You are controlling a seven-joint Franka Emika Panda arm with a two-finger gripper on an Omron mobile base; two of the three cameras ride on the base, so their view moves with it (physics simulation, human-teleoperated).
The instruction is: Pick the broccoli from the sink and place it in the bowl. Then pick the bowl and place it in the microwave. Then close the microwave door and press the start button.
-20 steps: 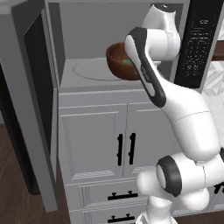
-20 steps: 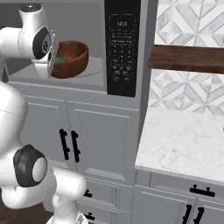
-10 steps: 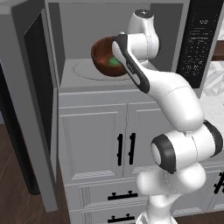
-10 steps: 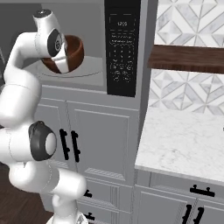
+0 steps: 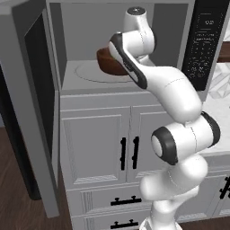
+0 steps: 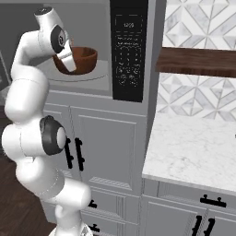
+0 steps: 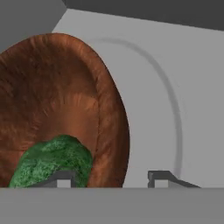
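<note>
Item: round, deep, reddish-brown wooden bowl (image 6: 79, 59), upper left of the right base view, standing on the round turntable (image 5: 92, 72) inside the large grey built-in microwave (image 5: 81, 33), with the small bright green lumpy broccoli (image 7: 51, 162) in its bottom; both placings judged done, with closing the wide grey-framed microwave door (image 5: 33, 108) and pressing start on the black control panel strip (image 6: 128, 50) left. Jaws of the two-finger gripper (image 7: 111, 178) stand apart astride the bowl's rim, one tip inside and one outside, apparently unclamped. Hidden: gripper behind the arm in the left base view; start button too small to make out.
</note>
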